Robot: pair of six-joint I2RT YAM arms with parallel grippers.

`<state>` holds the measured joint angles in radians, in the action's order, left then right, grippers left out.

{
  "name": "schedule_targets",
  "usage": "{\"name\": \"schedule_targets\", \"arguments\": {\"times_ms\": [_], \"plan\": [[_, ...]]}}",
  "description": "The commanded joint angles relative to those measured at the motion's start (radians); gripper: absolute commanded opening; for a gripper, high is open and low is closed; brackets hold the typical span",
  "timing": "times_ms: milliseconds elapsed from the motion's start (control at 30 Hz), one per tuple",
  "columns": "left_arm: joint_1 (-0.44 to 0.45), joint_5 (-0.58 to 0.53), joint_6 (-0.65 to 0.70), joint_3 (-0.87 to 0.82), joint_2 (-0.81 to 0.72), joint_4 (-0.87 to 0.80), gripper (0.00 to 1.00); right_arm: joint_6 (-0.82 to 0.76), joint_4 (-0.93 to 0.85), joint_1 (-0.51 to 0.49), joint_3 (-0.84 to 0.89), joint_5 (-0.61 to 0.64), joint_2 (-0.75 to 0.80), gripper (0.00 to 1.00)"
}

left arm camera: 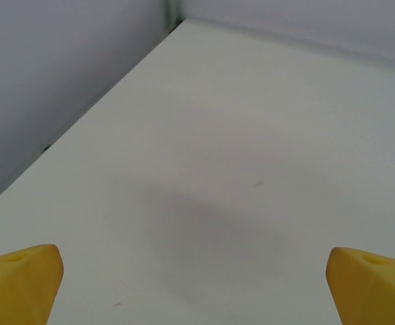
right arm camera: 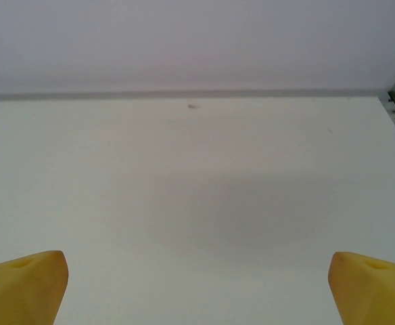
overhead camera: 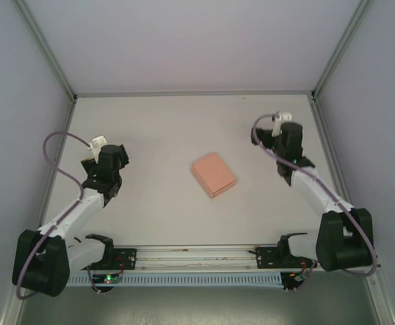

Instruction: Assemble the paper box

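Grey walls point(overhead camera: 21, 101) stand around a white table point(overhead camera: 157, 128), and the paper box point(overhead camera: 214, 174) lies near its middle. It is salmon-pink, it looks already folded into a small closed rectangular shape, and it sits flat, turned at an angle to the table edges. Nothing touches it.

The left gripper point(left arm camera: 197, 291) is well apart from the box, on its left side. Its yellow fingertips point(left arm camera: 18, 281) stand as wide as they go and have nothing between them, only bare table. The right gripper point(right arm camera: 197, 291) is well apart on the right of the box and a little beyond it, also fully spread and empty.

I judge that the folding is finished or nearly so. If some flap is not yet seated, a good way would be to come to the box from both sides together, so the thin card does not slide or crush, and to press gently.

I can read no brand, label or writing on the box or on the table.
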<state>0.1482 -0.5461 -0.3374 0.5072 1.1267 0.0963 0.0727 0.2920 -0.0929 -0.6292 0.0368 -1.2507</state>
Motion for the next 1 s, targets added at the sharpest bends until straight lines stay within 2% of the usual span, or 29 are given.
{"name": "schedule_targets", "arguments": {"times_ms": [0, 67, 100, 167, 200, 233, 333, 367, 433, 467, 600, 667, 767, 967], "plan": [[-0.047, 0.059, 0.134, -0.09, 0.105, 0.307, 1.0, -0.062, 0.463, 0.021, 0.221, 0.014, -0.015, 0.98], [-0.053, 0.093, 0.179, -0.097, 0.203, 0.461, 1.0, -0.052, 0.514, 0.034, 0.262, 0.005, 0.022, 0.99], [-0.052, 0.096, 0.177, -0.053, 0.226, 0.392, 1.0, -0.066, 0.579, 0.035, 0.289, 0.001, 0.023, 0.98], [-0.056, 0.108, 0.199, -0.006, 0.285, 0.386, 1.0, -0.079, 0.782, 0.037, 0.354, 0.026, -0.021, 0.98], [-0.056, 0.129, 0.2, 0.011, 0.296, 0.366, 1.0, -0.084, 0.819, 0.036, 0.379, 0.023, -0.022, 0.99], [-0.057, 0.16, 0.215, -0.002, 0.302, 0.415, 1.0, -0.086, 0.782, 0.04, 0.386, 0.013, 0.006, 0.98], [-0.069, 0.239, 0.267, -0.043, 0.292, 0.51, 1.0, -0.088, 0.491, 0.053, 0.352, 0.034, 0.063, 0.99], [-0.082, 0.259, 0.261, -0.043, 0.29, 0.514, 1.0, -0.084, 0.515, 0.059, 0.356, 0.026, 0.048, 0.99], [-0.108, 0.288, 0.237, -0.046, 0.285, 0.506, 1.0, -0.063, 0.813, 0.075, 0.446, 0.0, -0.053, 0.99], [-0.116, 0.307, 0.235, -0.059, 0.275, 0.518, 1.0, -0.06, 0.895, 0.079, 0.457, -0.013, -0.107, 0.98], [-0.12, 0.344, 0.242, -0.094, 0.254, 0.564, 1.0, -0.063, 0.833, 0.092, 0.315, -0.089, -0.297, 0.99], [-0.126, 0.35, 0.238, -0.078, 0.265, 0.544, 1.0, -0.036, 0.703, 0.122, 0.305, -0.093, -0.238, 0.98], [-0.132, 0.356, 0.235, -0.052, 0.282, 0.513, 1.0, -0.045, 0.782, 0.119, 0.312, -0.096, -0.276, 0.98], [-0.135, 0.352, 0.232, -0.113, 0.243, 0.587, 1.0, -0.055, 0.74, 0.11, 0.302, -0.079, -0.263, 0.99]]}}
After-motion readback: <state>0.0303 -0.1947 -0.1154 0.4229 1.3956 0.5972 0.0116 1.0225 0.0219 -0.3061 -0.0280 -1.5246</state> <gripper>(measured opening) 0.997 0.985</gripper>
